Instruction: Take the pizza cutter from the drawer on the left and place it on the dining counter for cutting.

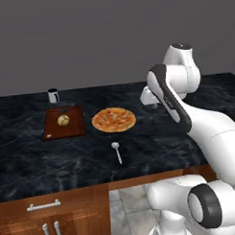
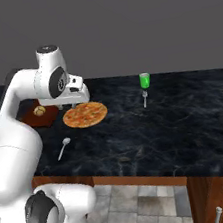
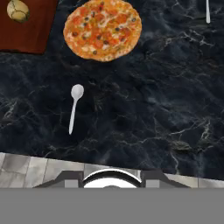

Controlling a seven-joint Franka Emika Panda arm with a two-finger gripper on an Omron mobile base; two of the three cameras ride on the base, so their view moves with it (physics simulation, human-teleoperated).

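Setting: a rendered kitchen. A long black marble-look bench (image 1: 154,151) sits on reddish-brown wood cabinets with a drawer (image 1: 50,206) and silver handles. The bench carries a pizza (image 1: 113,119), a cutting board (image 1: 64,122), a white spoon (image 1: 117,151), a mug (image 1: 53,95) and a green glass (image 2: 145,80). The floor (image 2: 142,205) is grey tile.

Dining counter (image 1: 154,147): black, grey-veined | pizza (image 1: 113,119) laid mid-counter | cutting board (image 1: 64,122) set just left of pizza | spoon (image 1: 117,151) laid before pizza | mug (image 1: 53,95) behind board | green cup (image 2: 145,80) and fork (image 2: 145,98) placed right of pizza
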